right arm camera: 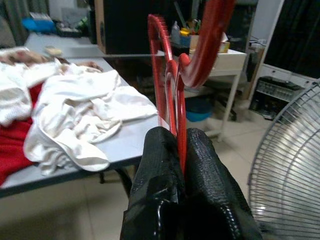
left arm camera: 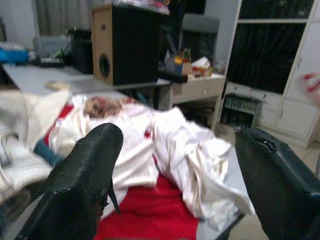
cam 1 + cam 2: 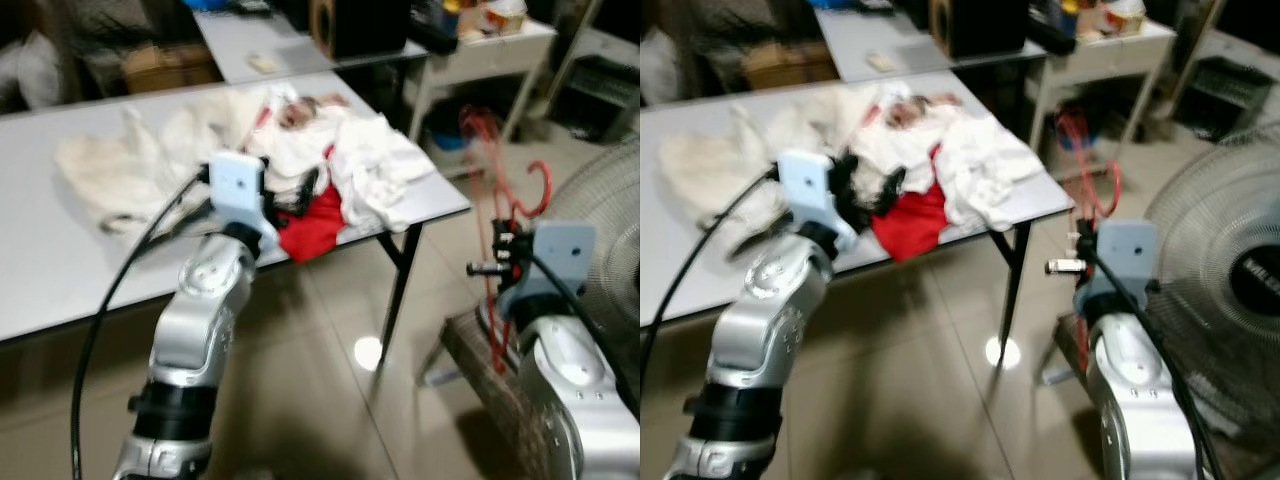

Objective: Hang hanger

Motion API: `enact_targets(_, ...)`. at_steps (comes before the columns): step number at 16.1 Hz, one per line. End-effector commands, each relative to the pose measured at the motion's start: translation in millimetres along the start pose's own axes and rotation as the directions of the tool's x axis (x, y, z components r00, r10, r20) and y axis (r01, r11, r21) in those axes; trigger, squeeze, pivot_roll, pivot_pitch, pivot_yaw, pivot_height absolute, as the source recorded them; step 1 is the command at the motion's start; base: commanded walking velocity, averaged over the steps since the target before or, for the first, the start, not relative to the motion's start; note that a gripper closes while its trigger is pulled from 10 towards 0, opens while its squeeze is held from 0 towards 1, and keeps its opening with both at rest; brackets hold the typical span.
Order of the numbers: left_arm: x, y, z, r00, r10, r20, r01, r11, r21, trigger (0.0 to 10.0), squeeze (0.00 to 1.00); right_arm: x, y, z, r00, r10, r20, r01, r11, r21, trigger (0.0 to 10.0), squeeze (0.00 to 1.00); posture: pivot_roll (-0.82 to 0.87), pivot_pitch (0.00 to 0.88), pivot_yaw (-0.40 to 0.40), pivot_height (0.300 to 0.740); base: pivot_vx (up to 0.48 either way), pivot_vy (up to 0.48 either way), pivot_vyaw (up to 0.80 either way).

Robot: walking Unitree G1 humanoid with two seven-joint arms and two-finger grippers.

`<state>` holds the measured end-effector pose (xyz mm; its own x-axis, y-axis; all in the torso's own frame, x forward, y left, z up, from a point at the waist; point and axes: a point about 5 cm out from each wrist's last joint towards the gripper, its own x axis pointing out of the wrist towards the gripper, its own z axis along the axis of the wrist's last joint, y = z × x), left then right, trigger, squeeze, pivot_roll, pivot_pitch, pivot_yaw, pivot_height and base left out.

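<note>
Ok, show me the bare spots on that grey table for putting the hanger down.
Bare: the table's near-left stretch, in front of the cream cloth, and a strip at the right corner. Crowded: the white clothes and red garment. The right gripper holds the red hanger; the left gripper is open.

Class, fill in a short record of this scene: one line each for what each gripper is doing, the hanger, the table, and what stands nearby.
right gripper: shut on the red hanger, held upright
left gripper: open, held over the clothes
clothes: white and red heap on the table's near corner
table: grey
nearby: fan on the robot's right
</note>
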<state>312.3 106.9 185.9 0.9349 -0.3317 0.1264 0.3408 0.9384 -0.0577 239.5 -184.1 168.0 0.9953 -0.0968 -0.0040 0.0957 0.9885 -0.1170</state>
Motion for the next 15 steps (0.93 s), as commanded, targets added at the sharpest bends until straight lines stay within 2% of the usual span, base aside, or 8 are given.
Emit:
enact_targets(1,0.9,3.9,0.8,1.000,0.029,-0.007,-0.029,0.999,0.027,10.0,0.00,0.5,0.7,4.6,1.000,0.016,0.021,-0.016,1.000,-0.016,10.0,0.00,-0.10,0.000,0.022,0.740,0.244,0.000,0.00)
enact_targets(5,2.3,12.2,0.5,0.997,0.081,-0.010,-0.081,0.997,0.021,10.0,0.00,-0.8,6.3,4.2,0.997,0.076,0.017,-0.076,0.997,-0.033,10.0,0.00,-0.10,0.000,0.023,0.740,0.260,0.000,0.00)
enact_targets(10,2.2,10.0,-1.7,0.998,0.054,-0.021,-0.053,0.998,0.024,10.0,0.00,-0.5,6.7,4.5,0.997,0.072,0.018,-0.072,0.997,-0.037,10.0,0.00,-0.10,0.000,0.027,0.740,0.359,0.000,0.00)
enact_targets(13,3.2,9.6,-1.8,0.998,0.055,-0.019,-0.054,0.998,0.021,10.0,0.00,-0.3,7.2,4.2,0.997,0.075,0.017,-0.075,0.997,-0.013,10.0,0.00,-0.10,0.000,0.025,0.740,0.372,0.000,-0.80)
enact_targets(15,3.5,10.1,-1.6,0.999,0.051,-0.018,-0.051,0.998,0.025,10.0,0.00,-0.1,7.4,4.8,0.996,0.083,0.024,-0.083,0.996,-0.029,10.0,0.00,-0.10,0.000,0.026,0.740,0.373,0.000,0.00)
